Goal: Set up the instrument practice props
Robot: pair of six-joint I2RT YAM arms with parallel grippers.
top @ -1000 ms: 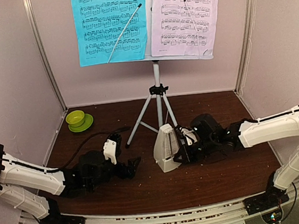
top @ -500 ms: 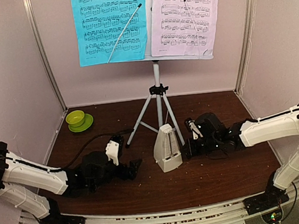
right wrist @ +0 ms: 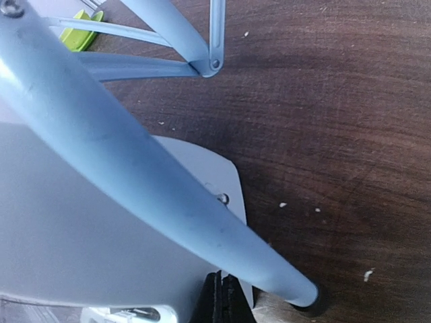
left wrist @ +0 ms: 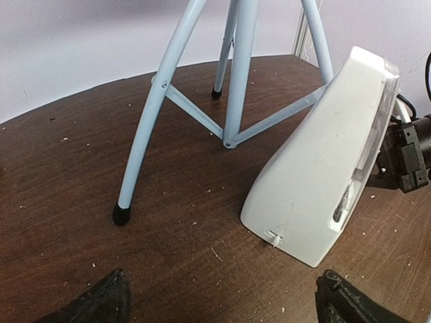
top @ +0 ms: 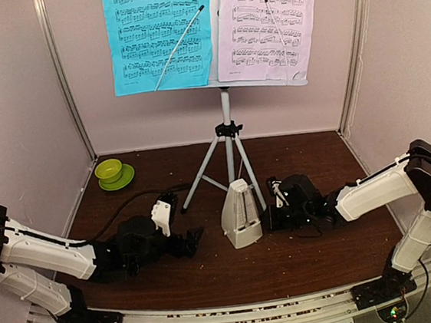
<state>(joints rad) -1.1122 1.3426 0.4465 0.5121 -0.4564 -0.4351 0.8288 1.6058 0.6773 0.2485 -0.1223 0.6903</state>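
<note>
The white music stand stands on its silver tripod at the back, holding a cyan page and a lilac page. The cream metronome stands upright in front of the tripod. My left gripper is open and empty, raised above the table, left of the metronome; its fingertips frame bare table. My right gripper lies right of the metronome. In the right wrist view its fingers are pressed together under a tripod leg, by the metronome's white side.
A lime-green bowl on its saucer sits at the back left. Tripod legs spread over the table's middle, one foot just by my right gripper. Pale walls close in the brown table.
My right gripper has drawn back a little to the right from the metronome and its arm has lowered. My left gripper has stayed in place.
</note>
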